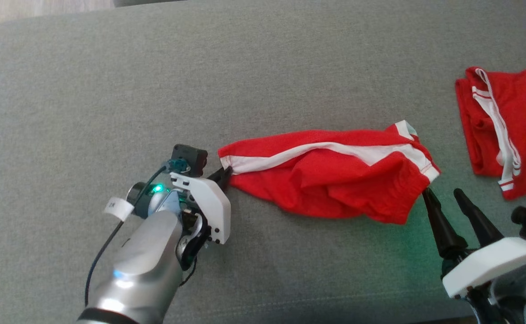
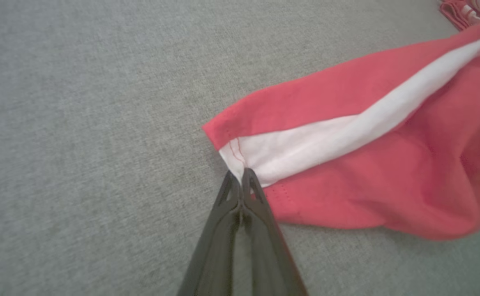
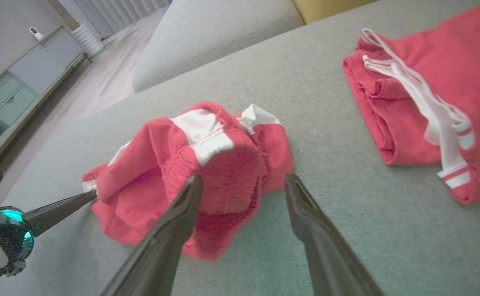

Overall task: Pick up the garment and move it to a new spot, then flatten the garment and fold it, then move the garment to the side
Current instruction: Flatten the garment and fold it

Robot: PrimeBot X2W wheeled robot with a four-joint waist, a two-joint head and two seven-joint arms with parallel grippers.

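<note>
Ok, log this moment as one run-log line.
left gripper: shut on corner of garment | right gripper: open, at garment's other end | second red garment: folded, to the right

Left claw (image 1: pixel 227 172) tight, right claw (image 1: pixel 442 192) wide

On the cushion (image 1: pixel 110 81), the garment (image 1: pixel 330 180) lies between left gripper (image 1: pixel 226 173) and right gripper (image 1: pixel 442 192); second garment (image 1: pixel 510 126) further right (well apart).

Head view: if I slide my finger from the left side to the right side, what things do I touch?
Left hand, pinching a corner → crumpled red garment → right hand, open → folded red garment.
</note>
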